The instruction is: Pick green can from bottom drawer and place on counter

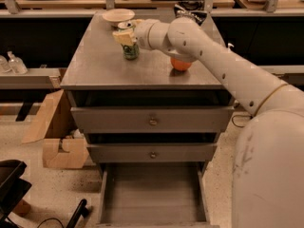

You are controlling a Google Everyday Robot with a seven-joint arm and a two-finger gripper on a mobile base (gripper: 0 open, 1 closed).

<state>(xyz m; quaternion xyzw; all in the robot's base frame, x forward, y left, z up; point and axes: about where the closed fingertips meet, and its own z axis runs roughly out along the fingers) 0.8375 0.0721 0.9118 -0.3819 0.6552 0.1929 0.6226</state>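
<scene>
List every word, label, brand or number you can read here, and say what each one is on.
No text can be read anywhere in this view.
Green can: any print on its side cannot be made out. It stands on the counter, with the gripper at its top.
Drawer fronts: plain, with no labels.
Cardboard box: no print shows.

One green can (130, 51); one orange ball (181, 64); one bowl (118, 15); three drawers (152, 194); one gripper (125, 36), at the green can on the counter (95, 65).
</scene>
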